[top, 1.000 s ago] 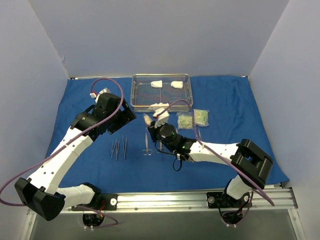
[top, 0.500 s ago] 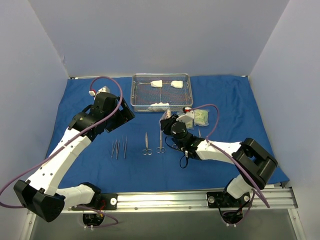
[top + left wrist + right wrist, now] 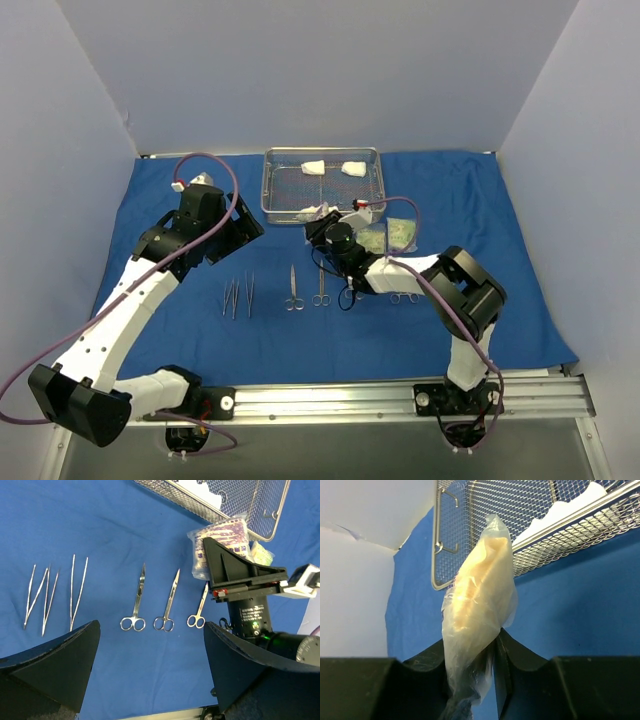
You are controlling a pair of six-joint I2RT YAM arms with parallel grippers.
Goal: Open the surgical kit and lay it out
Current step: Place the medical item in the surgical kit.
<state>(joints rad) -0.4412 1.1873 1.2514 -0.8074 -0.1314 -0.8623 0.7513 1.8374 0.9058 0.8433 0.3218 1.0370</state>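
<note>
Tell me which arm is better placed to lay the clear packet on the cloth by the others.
Right. Its end effector pinches the clear packet beside the wire-mesh tray; the left end effector hangs open and empty, farther to the left.

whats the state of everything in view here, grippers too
blue cloth: spread flat
mesh tray: on the cloth, gauze pads inside
scissors: four pairs, closed, flat in a row
tweezers: flat, beside the scissors
left gripper: open, empty
right gripper: shut on the clear packet
clear packet: upright between the fingers
other packets: lying by the tray
</note>
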